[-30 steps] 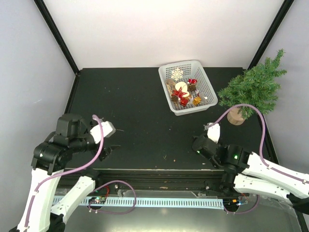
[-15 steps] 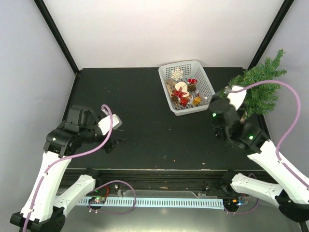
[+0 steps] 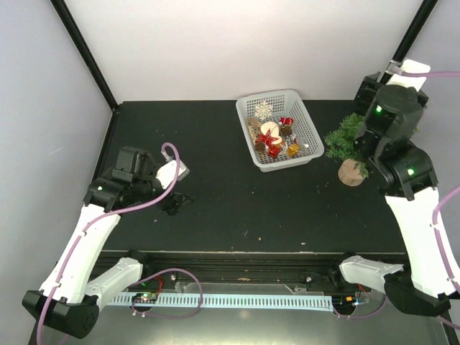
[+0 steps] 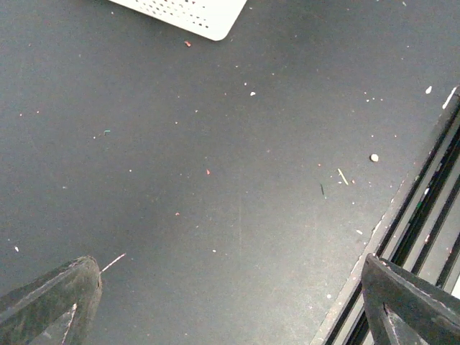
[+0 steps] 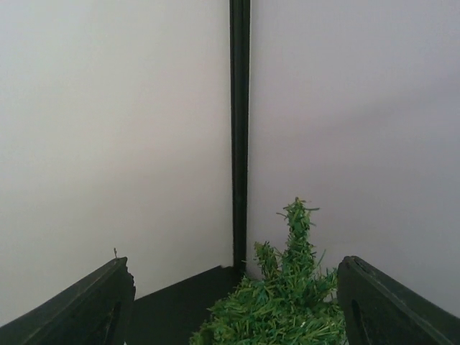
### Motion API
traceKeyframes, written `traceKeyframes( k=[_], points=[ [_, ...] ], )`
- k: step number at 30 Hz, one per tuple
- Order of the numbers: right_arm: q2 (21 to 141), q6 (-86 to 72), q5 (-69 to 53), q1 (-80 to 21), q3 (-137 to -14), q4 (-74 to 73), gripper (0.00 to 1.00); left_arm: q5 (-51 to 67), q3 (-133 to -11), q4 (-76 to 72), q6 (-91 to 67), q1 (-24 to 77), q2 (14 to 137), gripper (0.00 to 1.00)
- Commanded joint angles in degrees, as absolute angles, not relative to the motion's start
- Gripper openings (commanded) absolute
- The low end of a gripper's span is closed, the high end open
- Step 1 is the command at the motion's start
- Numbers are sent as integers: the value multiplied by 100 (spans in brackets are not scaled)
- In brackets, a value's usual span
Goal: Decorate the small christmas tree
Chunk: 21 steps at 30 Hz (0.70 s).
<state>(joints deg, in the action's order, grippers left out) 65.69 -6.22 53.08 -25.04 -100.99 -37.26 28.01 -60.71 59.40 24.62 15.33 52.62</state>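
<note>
The small christmas tree stands upright on its tan base at the table's right edge, right of the white basket that holds several ornaments. My right arm is raised over the tree and hides most of it. The right gripper is open and empty. In the right wrist view the tree top rises between the wide-apart fingers of that gripper. My left gripper is open and empty over the bare table at the left, with its fingers far apart in the left wrist view.
The basket's corner shows at the top of the left wrist view, and the table's front edge rail at its right. A black corner post and white walls stand behind the tree.
My right arm has swung up from near the front edge to above the tree, covering most of it. My left arm has moved a little right and away from the front edge.
</note>
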Motion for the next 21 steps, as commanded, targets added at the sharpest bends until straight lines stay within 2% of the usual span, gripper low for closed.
traceKeyframes(
  k=[1, 9, 13, 21],
  points=[
    [6921, 515, 6014, -2461, -9998, -3022, 78, 2664, -6002, 5613, 2344, 1494, 5322, 99],
    [6982, 628, 6494, -2007, -9599, -2302, 79, 2599, -6012, 5689, 2399, 1697, 5448, 99],
    [6753, 1253, 6694, -1928, -8831, -1040, 81, 2557, -5957, 5704, 2372, 1862, 5504, 99],
    [6837, 407, 6376, -1304, -8746, -1465, 82, 2478, -5964, 5740, 2381, 2076, 5615, 99]
  ],
)
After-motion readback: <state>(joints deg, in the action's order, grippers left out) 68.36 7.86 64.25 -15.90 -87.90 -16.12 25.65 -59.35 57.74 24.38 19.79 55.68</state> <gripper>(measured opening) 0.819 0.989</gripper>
